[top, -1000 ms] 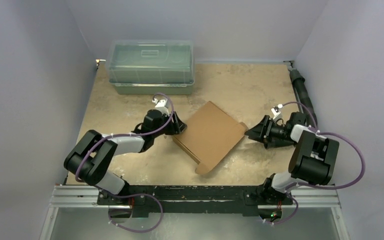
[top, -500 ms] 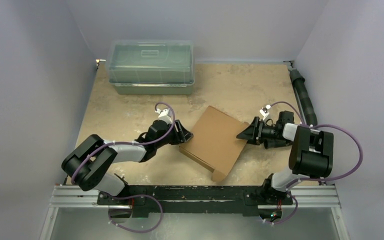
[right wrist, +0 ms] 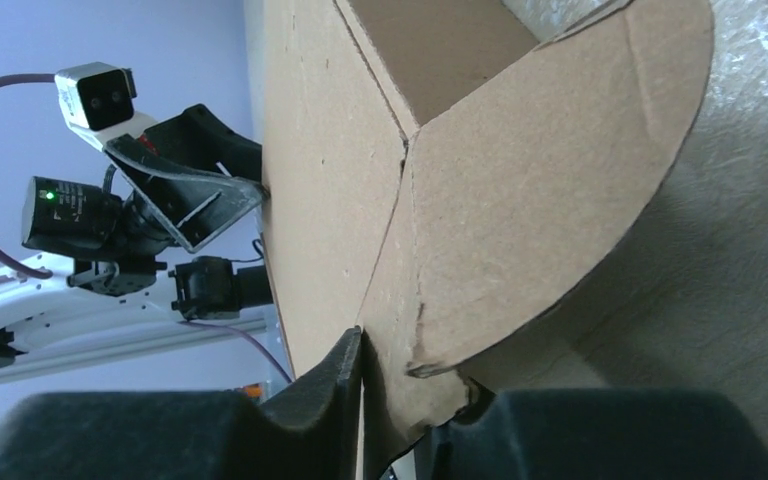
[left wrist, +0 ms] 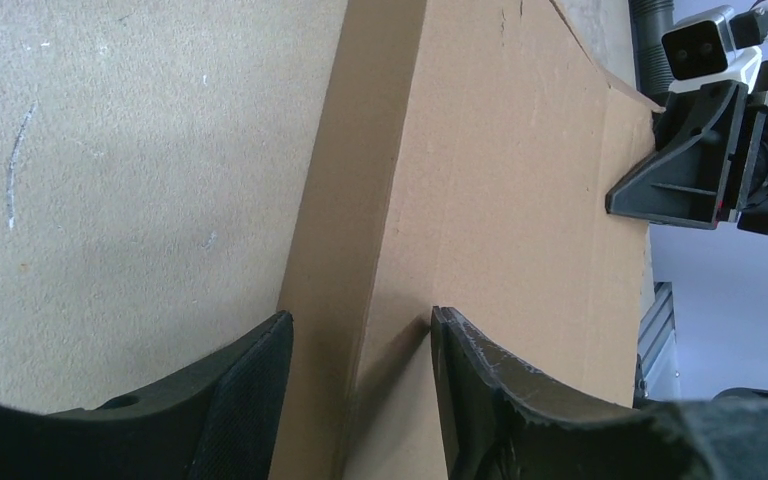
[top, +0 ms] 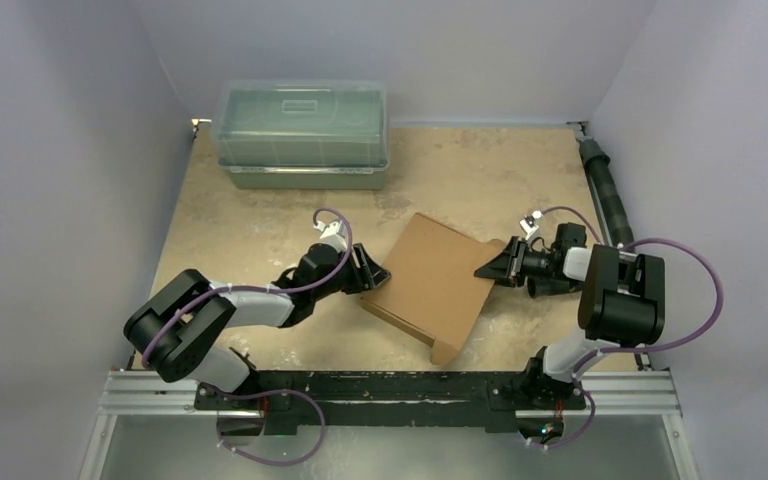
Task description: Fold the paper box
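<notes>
Box [top: 432,285], long axis 1-to-7: left claw [top: 374,277] spread astride 9 o'clock edge, right claw [top: 481,270] clenched on 3 o'clock flap.

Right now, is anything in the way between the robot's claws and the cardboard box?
No, nothing visible is. The right gripper is already pinching a flap of the paper box, and the left gripper has a finger on each side of the box's opposite edge.
</notes>
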You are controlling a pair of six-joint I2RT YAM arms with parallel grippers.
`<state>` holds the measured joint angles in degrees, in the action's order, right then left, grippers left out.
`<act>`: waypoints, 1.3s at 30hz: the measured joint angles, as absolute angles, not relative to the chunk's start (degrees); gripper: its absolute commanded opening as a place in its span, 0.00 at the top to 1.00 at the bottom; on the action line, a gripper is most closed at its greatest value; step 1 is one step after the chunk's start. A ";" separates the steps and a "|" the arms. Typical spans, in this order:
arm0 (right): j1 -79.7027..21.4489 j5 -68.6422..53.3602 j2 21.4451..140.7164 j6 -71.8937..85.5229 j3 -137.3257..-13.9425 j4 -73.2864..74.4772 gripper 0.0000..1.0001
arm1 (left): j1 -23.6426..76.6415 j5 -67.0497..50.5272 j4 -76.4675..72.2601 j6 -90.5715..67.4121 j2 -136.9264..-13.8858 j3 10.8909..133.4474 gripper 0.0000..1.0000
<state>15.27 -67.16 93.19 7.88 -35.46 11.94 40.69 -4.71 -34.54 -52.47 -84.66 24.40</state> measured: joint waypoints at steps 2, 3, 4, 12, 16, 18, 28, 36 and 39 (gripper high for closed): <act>15.27 -67.46 93.34 8.32 -35.46 12.01 0.83 | 40.71 -4.86 -34.52 -52.51 -84.66 24.40 0.44; 15.27 -67.48 93.38 8.40 -35.53 12.01 0.85 | 40.71 -4.91 -34.52 -52.51 -84.66 24.40 0.42; 15.27 -67.48 93.45 8.45 -35.59 12.12 0.85 | 40.71 -5.10 -34.52 -52.51 -84.66 24.40 0.38; 15.29 -68.38 97.21 7.40 -38.24 15.46 0.67 | 40.91 -5.48 -31.00 -51.88 -79.11 23.86 0.17; 15.57 -68.51 99.48 3.79 -40.10 18.65 0.61 | 40.91 -5.23 -28.75 -51.31 -74.39 23.49 0.14; 15.92 -68.47 99.79 1.50 -40.60 20.27 0.60 | 40.91 -5.21 -28.10 -51.22 -73.19 23.40 0.13; 17.32 -67.92 99.68 -4.71 -41.74 26.17 0.47 | 40.88 -6.20 -27.29 -51.48 -72.42 20.75 0.10; 18.87 -67.53 99.70 -10.59 -43.18 31.27 0.53 | 40.23 -7.44 -28.38 -52.27 -72.42 19.73 0.10; 20.29 -67.42 99.70 -11.09 -43.18 32.14 0.65 | 40.12 -7.75 -29.15 -52.95 -72.42 19.22 0.09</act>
<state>20.29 -67.42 99.70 -11.09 -43.18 32.14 40.12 -7.75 -29.15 -52.95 -72.42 19.22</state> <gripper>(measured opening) 0.448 0.900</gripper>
